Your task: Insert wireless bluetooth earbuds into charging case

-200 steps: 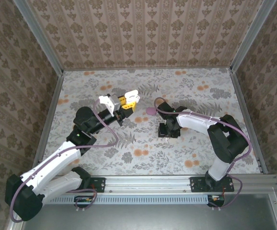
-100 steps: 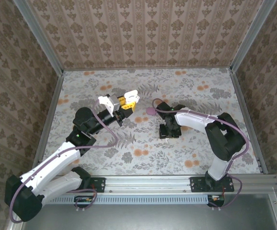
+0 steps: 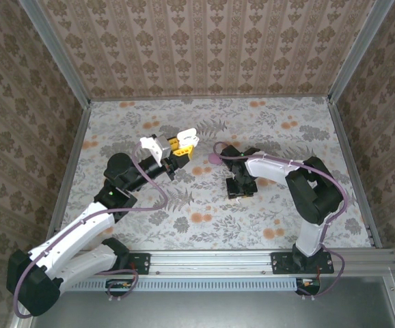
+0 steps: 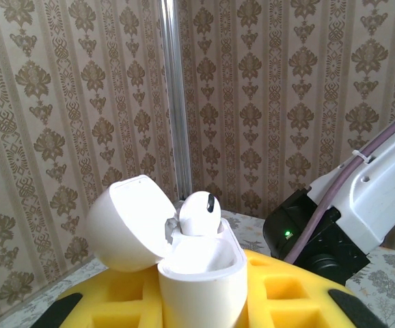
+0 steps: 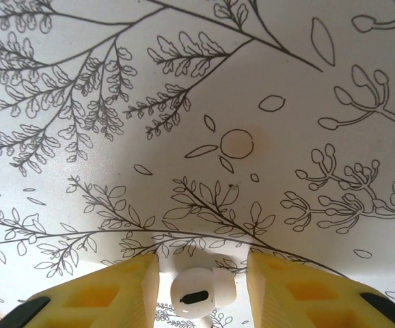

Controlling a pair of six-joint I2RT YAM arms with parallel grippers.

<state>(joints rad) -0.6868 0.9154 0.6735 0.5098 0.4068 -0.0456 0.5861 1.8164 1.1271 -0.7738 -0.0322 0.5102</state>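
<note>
on floral table (image 3: pixel 252 222) | left claw (image 4: pixel 204 298) pinches case (image 4: pixel 199 263) | right claw (image 5: pixel 203 277) spread round earbud (image 5: pixel 201 291)

A mock-up robot lab cell: beige damask wallpaper panels (image 3: pixel 204 48) in grey aluminium framing (image 3: pixel 211 261) stand beyond the yellow-padded fingers (image 5: pixel 300 294), a floral-printed tabletop (image 3: pixel 204 232) beneath them.

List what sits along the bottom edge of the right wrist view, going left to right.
yellow finger pad at picture left → white earbud → yellow finger pad at picture right
</note>
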